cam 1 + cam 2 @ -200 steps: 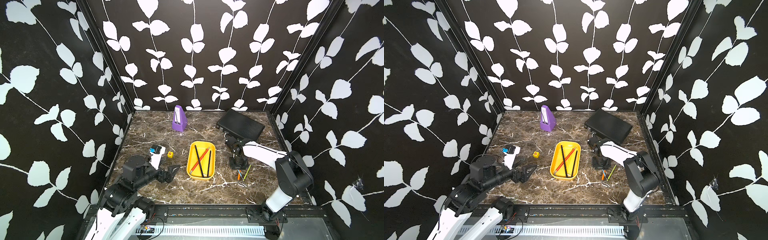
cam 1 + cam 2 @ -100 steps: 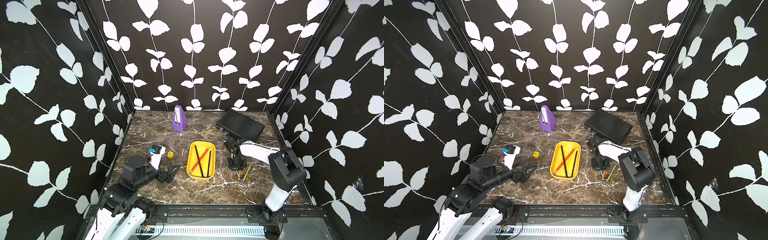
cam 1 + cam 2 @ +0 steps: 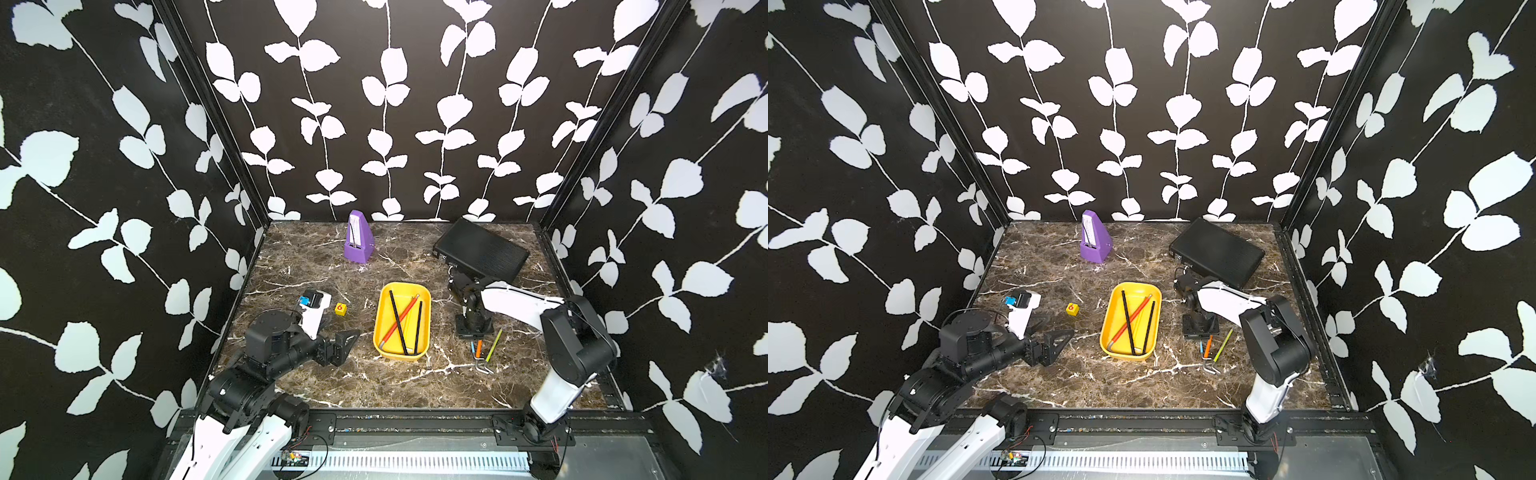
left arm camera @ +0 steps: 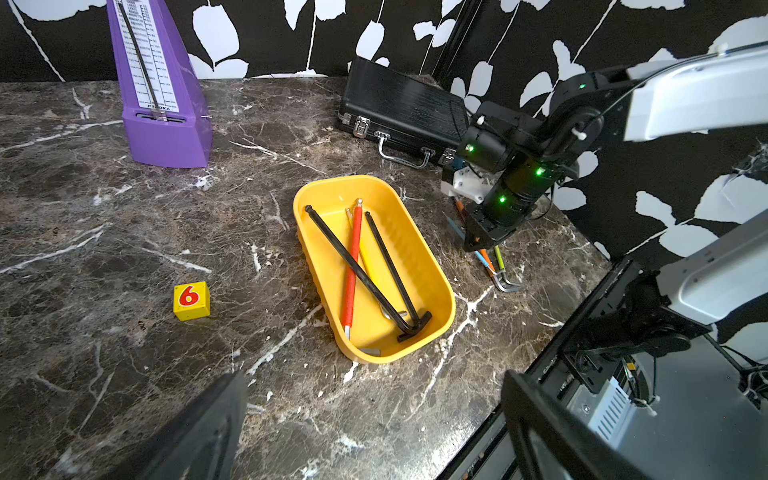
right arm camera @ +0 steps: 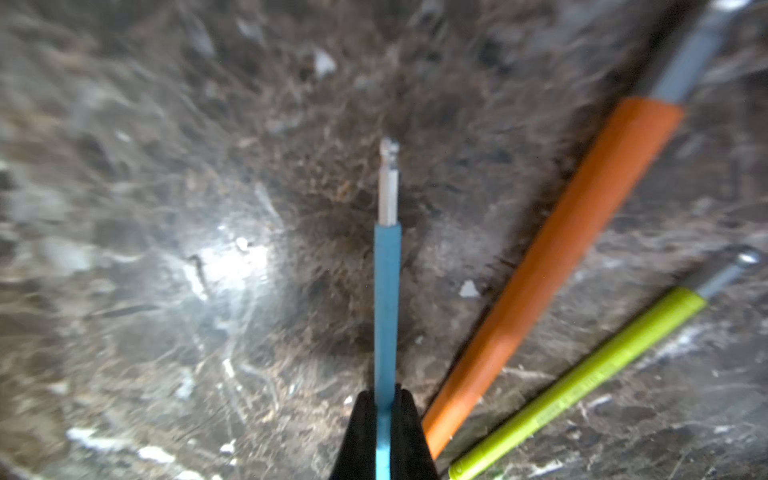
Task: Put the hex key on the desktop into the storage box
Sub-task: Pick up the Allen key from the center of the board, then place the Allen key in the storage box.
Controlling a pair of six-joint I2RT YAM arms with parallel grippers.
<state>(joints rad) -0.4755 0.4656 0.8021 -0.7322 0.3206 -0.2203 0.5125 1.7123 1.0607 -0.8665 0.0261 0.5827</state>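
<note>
Wrist of the right arm pointed straight down at the bench, just right of the storage box, with the right gripper pinching the blue-sleeved hex key low at the surface. The key's long axis ran front to back, beside an orange hex key and a green hex key. The box held two black hex keys and a red hex key. The left gripper hovered spread.

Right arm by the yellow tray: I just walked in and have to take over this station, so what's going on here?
The right gripper is shut on the blue hex key, low over the desktop, with the orange hex key and green hex key lying beside it. The storage box already holds two black keys and a red key. The left gripper is open, holds nothing, and hangs at the box's other side.
</note>
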